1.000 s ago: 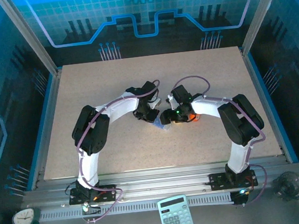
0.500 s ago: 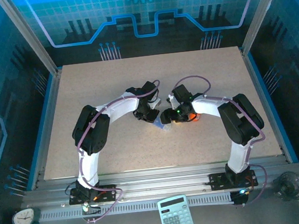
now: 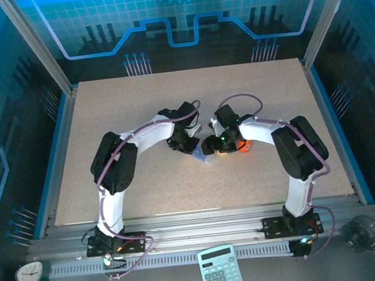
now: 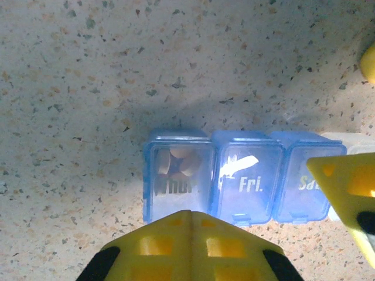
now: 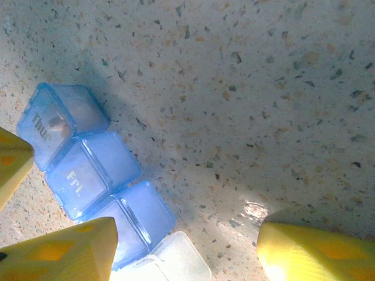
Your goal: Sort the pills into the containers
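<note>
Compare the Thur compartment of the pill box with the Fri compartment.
The Thur compartment holds several round tan pills; the Fri compartment shows none through its top. The Thur compartment ends the row; the Fri compartment sits between it and the Sat compartment. Both are translucent blue and look alike in size.

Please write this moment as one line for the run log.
left gripper shut, at pill box | right gripper open | pills in Thur compartment
</note>
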Controlling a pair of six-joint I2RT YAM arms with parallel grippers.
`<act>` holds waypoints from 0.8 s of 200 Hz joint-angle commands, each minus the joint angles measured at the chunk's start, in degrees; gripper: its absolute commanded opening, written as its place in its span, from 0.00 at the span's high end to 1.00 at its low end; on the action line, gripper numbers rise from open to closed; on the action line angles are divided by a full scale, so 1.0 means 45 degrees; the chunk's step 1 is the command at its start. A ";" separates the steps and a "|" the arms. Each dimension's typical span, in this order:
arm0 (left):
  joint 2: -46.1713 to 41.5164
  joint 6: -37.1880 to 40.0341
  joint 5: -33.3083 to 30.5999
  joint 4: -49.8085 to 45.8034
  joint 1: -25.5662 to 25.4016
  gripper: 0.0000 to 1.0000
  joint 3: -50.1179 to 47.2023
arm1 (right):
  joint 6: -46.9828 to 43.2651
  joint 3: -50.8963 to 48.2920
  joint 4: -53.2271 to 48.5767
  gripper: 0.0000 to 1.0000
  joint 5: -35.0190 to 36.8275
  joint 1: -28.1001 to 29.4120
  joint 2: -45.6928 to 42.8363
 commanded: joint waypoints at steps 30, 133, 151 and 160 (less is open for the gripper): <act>0.0238 0.0241 -0.0139 -0.0624 0.0088 1.00 0.0541 | -0.0546 -0.0334 0.0182 0.31 0.1985 0.0123 0.1997; 0.0695 0.0302 -0.0242 -0.0314 0.0084 1.00 0.0317 | -0.0476 -0.0514 0.0260 0.31 0.2198 0.0258 0.2194; 0.0763 0.0303 -0.0305 -0.0232 0.0086 1.00 0.0244 | -0.0445 -0.0534 0.0263 0.31 0.2220 0.0258 0.2242; 0.0782 0.0303 -0.0347 -0.0212 0.0087 1.00 0.0219 | -0.0453 -0.0534 0.0259 0.31 0.2231 0.0258 0.2258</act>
